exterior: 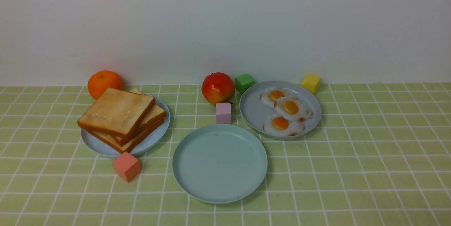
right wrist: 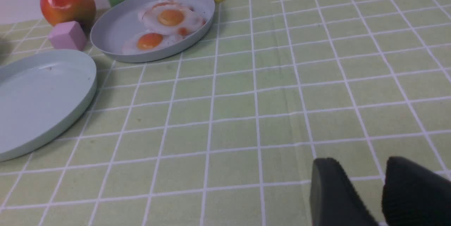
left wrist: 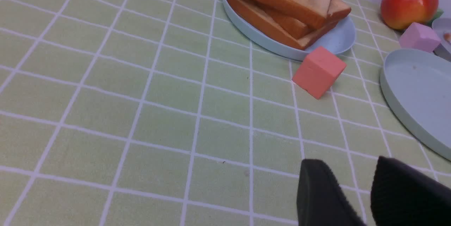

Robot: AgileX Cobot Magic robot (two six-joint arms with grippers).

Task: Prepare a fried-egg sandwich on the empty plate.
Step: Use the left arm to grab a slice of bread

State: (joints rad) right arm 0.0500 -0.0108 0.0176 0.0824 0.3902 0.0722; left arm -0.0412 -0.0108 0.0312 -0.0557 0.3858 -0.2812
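Hovering low over the checked green cloth (exterior: 370, 169), the left gripper (left wrist: 347, 164) and right gripper (right wrist: 359, 162) each show dark ribbed fingers slightly parted, gripping nothing. The empty plate (exterior: 218, 162), smooth, round and mint, sits lower centre of the front view. Square toast slices (exterior: 116, 111) are stacked centre-left; glossy fried eggs (exterior: 289, 108) lie centre-right.

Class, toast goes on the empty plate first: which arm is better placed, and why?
Probably left. The toast stack lies left of the empty plate, with the left gripper facing it; the right gripper faces the fried eggs.
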